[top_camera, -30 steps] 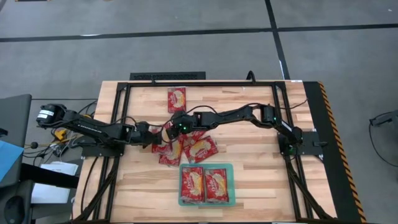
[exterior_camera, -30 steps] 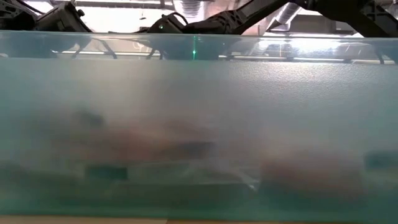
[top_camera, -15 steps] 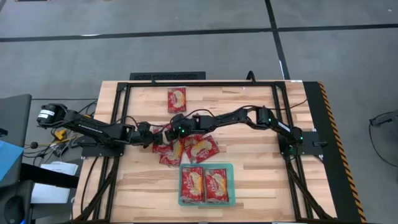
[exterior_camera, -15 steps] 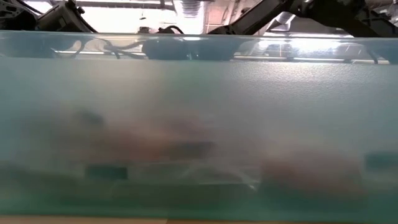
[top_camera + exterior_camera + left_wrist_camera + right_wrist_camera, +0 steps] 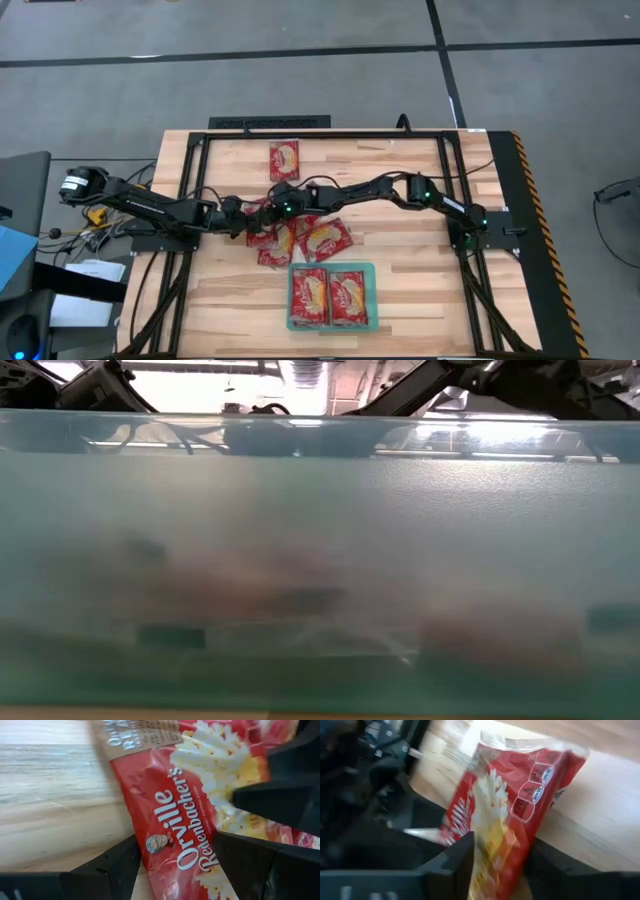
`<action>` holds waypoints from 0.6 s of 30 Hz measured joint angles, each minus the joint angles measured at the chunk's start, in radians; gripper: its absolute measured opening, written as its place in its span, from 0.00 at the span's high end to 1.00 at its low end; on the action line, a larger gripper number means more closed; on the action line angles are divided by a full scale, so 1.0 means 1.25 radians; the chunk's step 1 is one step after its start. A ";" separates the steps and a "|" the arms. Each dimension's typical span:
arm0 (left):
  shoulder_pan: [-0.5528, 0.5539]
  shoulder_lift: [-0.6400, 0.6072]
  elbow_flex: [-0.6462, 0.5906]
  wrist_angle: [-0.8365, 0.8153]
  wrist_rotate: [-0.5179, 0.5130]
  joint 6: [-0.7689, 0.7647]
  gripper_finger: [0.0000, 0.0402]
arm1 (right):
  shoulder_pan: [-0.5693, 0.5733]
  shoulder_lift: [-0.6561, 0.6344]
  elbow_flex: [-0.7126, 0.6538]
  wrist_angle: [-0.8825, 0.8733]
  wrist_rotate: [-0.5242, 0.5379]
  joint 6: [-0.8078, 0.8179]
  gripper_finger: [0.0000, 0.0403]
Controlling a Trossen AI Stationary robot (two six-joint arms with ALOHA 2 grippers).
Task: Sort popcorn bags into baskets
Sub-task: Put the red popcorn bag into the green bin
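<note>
Left gripper (image 5: pixel 247 214) sits low at the left edge of the loose pile of popcorn bags (image 5: pixel 295 235). In the left wrist view its dark fingers (image 5: pixel 107 865) are spread, with one red packet (image 5: pixel 190 820) lying flat on the wood between them; jaws not yet closed on it. It looks held wide so the flat packet can pass between the pads before a squeeze

Right gripper (image 5: pixel 283 208) is just beside it, over the same pile, the two fingertip sets nearly meeting. In the right wrist view a packet (image 5: pixel 515 805) stands tilted up between its fingers (image 5: pixel 452 860), one crimped end raised off the table. Fingers appear to be closing on it, though a firm pinch cannot be confirmed. Lifting one end probably frees it from its overlapping neighbours

One packet (image 5: pixel 284 159) lies alone, well beyond both grippers. On the near side of the fingers, the teal tray (image 5: pixel 372 296) already holds two packets side by side

Materials: glossy red foil, slightly crinkled, printed yellow-white popcorn, crimped ends. Tray translucent, rounded corners, filling the low view as a cloudy wall. Table (image 5: pixel 422 139) pale planked wood
</note>
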 joint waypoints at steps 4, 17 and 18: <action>0.000 -0.001 -0.001 -0.007 0.006 0.023 0.40 | 0.002 0.031 0.064 -0.045 -0.048 0.000 0.76; 0.001 -0.090 0.018 -0.009 0.057 0.114 0.40 | -0.013 -0.023 0.099 -0.194 -0.021 -0.035 0.96; 0.002 -0.105 0.018 -0.010 0.064 0.128 0.40 | -0.016 -0.033 0.098 -0.200 -0.022 -0.035 0.96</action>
